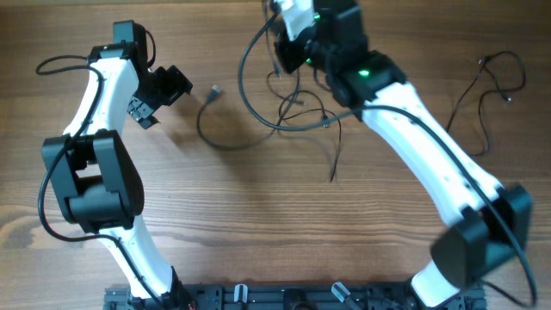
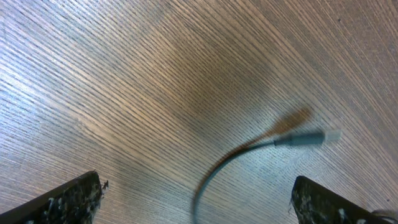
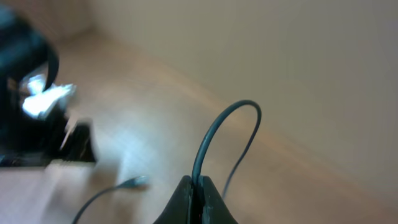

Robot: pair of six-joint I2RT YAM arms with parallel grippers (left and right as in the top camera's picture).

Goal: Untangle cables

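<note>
Thin black cables [image 1: 301, 110] lie in a loose tangle at the top middle of the wooden table. One strand curves left into a loop [image 1: 225, 139] ending in a small plug [image 1: 212, 92]. My right gripper [image 1: 282, 53] is over the tangle, shut on a cable [image 3: 227, 121] that arches up out of its closed fingertips [image 3: 198, 186]. My left gripper [image 1: 172, 97] is open just left of the plug. In the left wrist view the plug [image 2: 305, 138] lies ahead, and its cord [image 2: 208, 180] runs down between the wide-apart fingers [image 2: 68, 199], touching neither.
Another thin cable [image 1: 486, 90] lies in loose loops at the far right of the table. A plug end [image 3: 134, 182] shows on the table in the right wrist view. Thicker black wires run along both arms. The arm bases stand at the front edge.
</note>
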